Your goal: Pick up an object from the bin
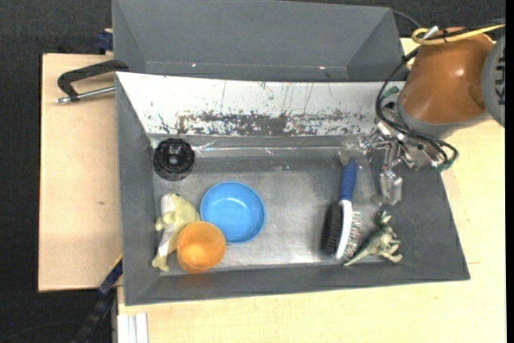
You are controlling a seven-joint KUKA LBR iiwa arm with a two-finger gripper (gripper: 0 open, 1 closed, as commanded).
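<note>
Grey bin [291, 190]: tool [391, 182] hangs just beside blue-handled brush [344, 205].

Scuffed matt metal bin [241, 124], glossy blue bowl [232, 211]

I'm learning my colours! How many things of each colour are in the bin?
Blue: 2, the bowl and the blue-handled brush
Orange: 1, the cup
Pale yellow: 1, the crumpled thing
Black: 1, the round cap
Greenish: 1, the toy dinosaur
Total: 6
</note>
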